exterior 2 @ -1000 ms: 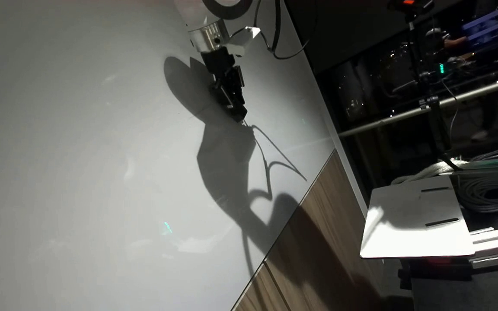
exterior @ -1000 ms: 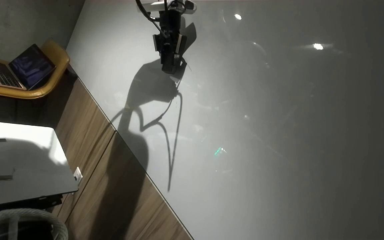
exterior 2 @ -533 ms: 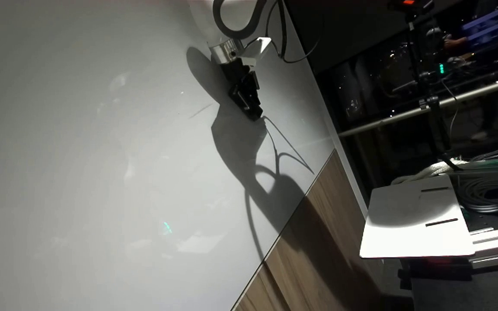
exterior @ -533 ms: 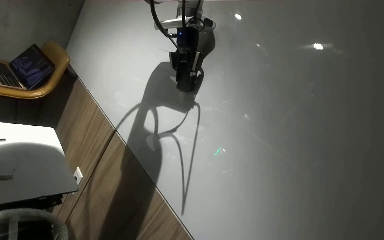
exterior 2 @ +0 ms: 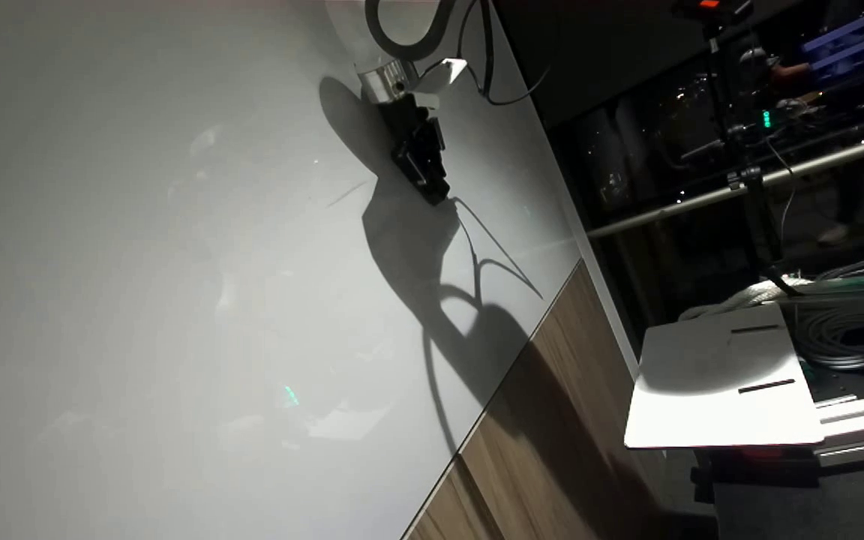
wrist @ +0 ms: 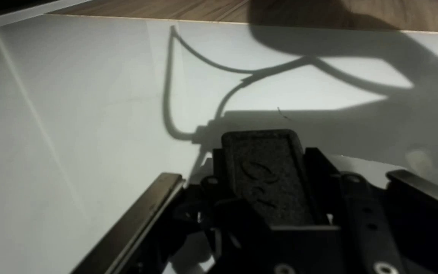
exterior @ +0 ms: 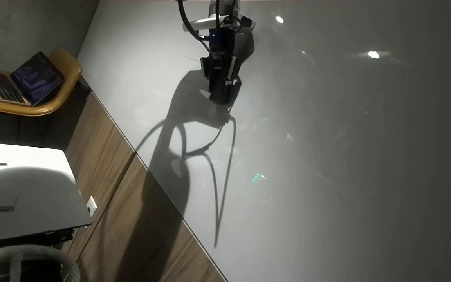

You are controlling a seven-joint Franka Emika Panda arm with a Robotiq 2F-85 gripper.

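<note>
The claw [exterior: 220, 84] is sitting further right than a second ago in both exterior views, gripping a dark block [wrist: 266, 171] at the wrist view's lower middle (grasp looking done, release remaining).

Black hand [wrist: 264, 151], speckled charcoal block [wrist: 270, 179] over the pale-grey bench [exterior: 307, 219], streaky brown wood-grain panel [exterior: 100, 135] along it, and mustard-yellow chair [exterior: 71, 74] near it!
</note>
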